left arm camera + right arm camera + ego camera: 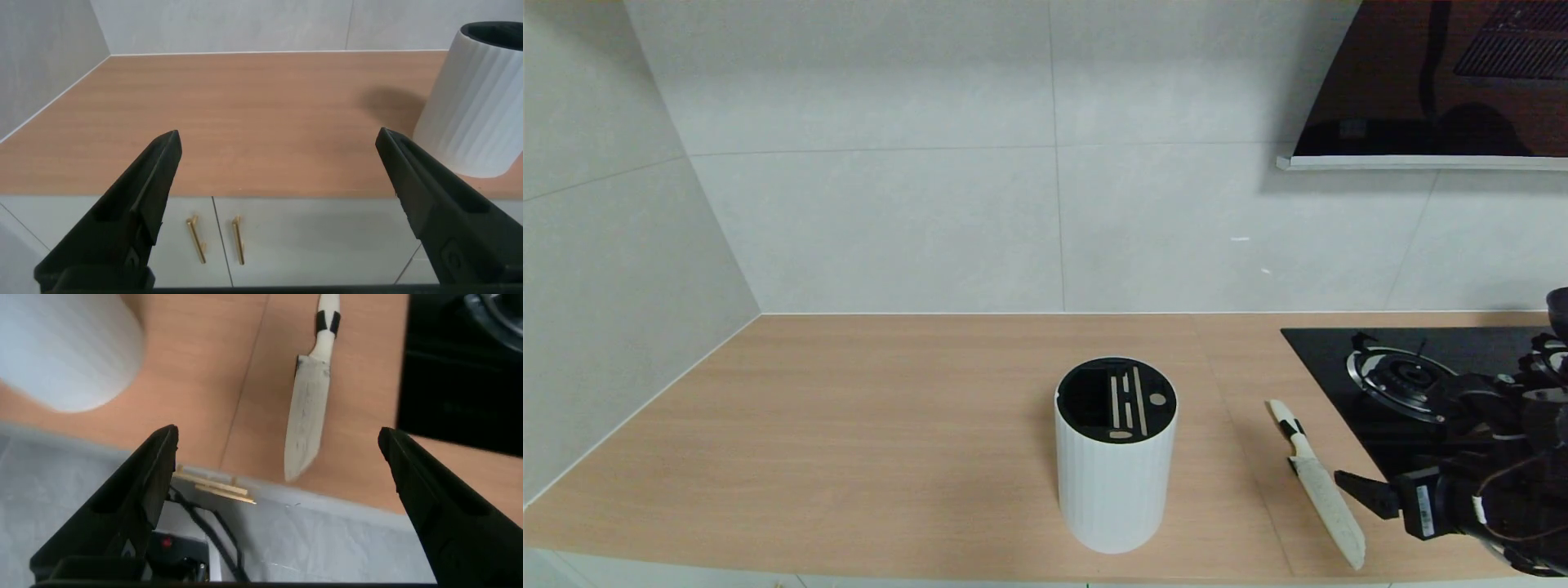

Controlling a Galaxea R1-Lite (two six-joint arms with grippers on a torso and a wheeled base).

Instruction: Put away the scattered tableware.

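Wooden counter (pixel 890 425) runs along a tiled wall. A black gas hob (pixel 1327 351) is set into its right end. A white ribbed knife holder (pixel 1115 482) with a slotted black top stands upright near the front edge. Left tool (pixel 277 135): fingers wide apart, holding nothing, off the front edge, left of the holder. Right tool (pixel 276 437): fingers wide apart, holding nothing, by the knife's blade. The knife (pixel 1319 486) lies flat between holder and hob, handle toward the wall.
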